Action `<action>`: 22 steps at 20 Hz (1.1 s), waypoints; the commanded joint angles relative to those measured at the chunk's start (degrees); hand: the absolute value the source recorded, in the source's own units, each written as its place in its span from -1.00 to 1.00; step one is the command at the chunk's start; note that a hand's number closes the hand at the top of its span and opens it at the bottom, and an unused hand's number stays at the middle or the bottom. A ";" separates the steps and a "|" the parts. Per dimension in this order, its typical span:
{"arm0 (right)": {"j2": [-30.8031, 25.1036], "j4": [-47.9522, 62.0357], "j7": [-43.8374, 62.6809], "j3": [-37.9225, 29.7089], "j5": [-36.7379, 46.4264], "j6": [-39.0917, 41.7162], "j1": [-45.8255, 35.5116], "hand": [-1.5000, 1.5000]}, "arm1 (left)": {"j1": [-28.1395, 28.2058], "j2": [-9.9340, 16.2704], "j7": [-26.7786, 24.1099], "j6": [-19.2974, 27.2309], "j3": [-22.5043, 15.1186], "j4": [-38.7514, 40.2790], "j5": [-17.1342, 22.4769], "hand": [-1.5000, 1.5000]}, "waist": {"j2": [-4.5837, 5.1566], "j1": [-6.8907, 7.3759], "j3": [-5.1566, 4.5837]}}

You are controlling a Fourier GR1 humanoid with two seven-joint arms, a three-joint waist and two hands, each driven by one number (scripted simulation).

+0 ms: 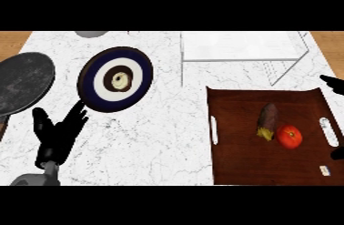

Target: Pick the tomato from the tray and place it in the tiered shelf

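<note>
Across the white marble worktop [168, 142], biggest first: the clear-walled tiered shelf [238, 48] sits at the far edge, right behind the dark wooden tray with white handles [235, 165] at the near right corner, while a grey frying pan [23, 83] and a navy-and-white ringed plate [115, 79] holding a small pale ring-shaped bit of food [121, 79] sit on the left. Near the tray's middle lies a brownish elongated vegetable [268, 120], long axis running front to back, with the round red tomato [290, 136] just beside it, close to the right handle. Pretty sure the right hand [333, 84] takes this one since it's poking in at the right edge just beyond the tray (can't tell its state), whereas the left hand [57, 130] rests open, fingers up, near the left edge, well away from the tomato.
</note>
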 commanded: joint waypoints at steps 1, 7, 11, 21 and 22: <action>4.63 -2.20 4.94 4.52 6.09 -1.95 -1.15 -1.00 | 1.65 -0.09 -1.49 -1.26 0.21 0.51 -1.45 0.00 | 0.18 0.30 -0.04; 8.05 -2.61 5.84 6.30 14.12 -1.92 -0.03 -1.00 | -2.66 -3.25 0.06 0.26 0.99 3.80 -3.25 0.00 | 0.22 0.03 -0.03; 9.16 -6.93 8.34 3.59 16.33 -1.47 4.36 -1.00 | -3.61 -3.91 0.15 -0.41 2.30 3.91 -3.88 0.00 | 0.15 -0.22 -0.03; 14.19 -4.27 5.51 1.00 24.68 0.01 3.72 -1.00 | 0.04 -4.44 3.83 -1.92 3.55 -2.10 -6.03 0.00 | 0.14 0.06 -0.02; 15.30 -4.91 4.30 0.34 25.29 -0.91 5.79 -1.00 | 0.07 -5.12 4.12 -1.89 3.58 -2.81 -6.14 0.00 | 0.13 -0.01 -0.02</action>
